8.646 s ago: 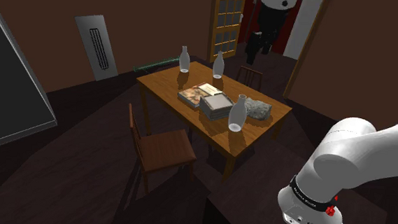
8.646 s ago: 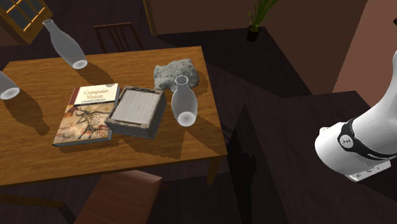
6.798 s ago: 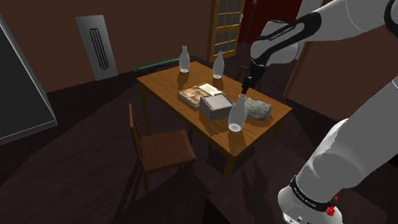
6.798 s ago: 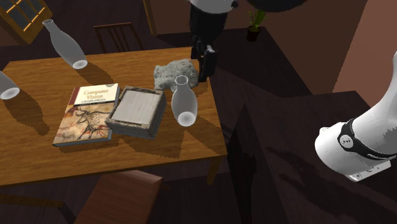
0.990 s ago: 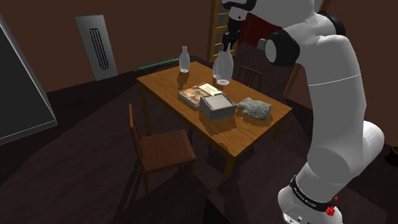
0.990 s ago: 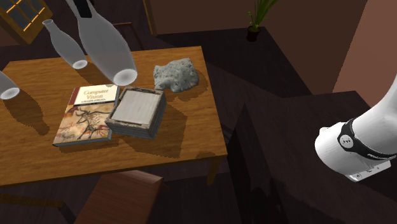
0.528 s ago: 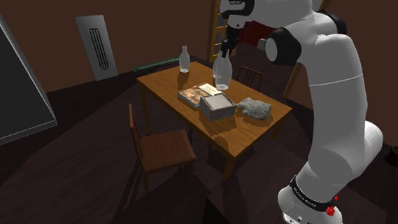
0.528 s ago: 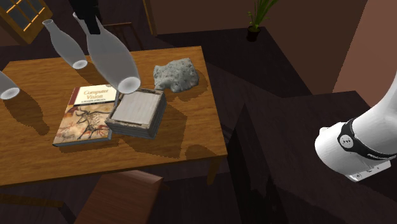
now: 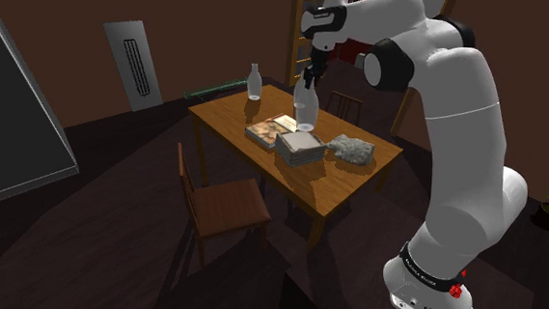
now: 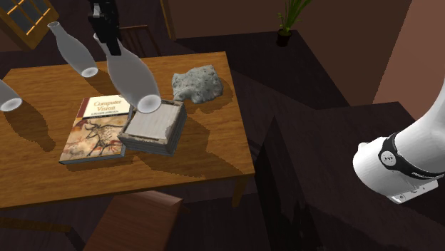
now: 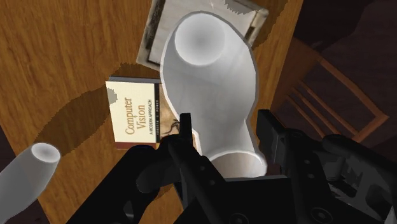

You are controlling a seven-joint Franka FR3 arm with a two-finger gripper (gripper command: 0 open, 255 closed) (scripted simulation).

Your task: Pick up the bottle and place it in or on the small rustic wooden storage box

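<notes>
gripper (image 9: 309, 77) clamps the pale bottle (image 9: 306, 107) by its neck. bottle hangs over the storage box (image 10: 152, 126), mid-tabletop (image 10: 203, 160), beside a book (image 10: 96, 128).

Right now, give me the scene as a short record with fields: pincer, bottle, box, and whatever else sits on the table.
pincer: shut on the bottle's neck
bottle: pale, held in the air, base over the box
box: on the table, beside the book
contact between bottle and box: cannot tell
also on table: grey rock; two spare bottles
beside table: chair
</notes>
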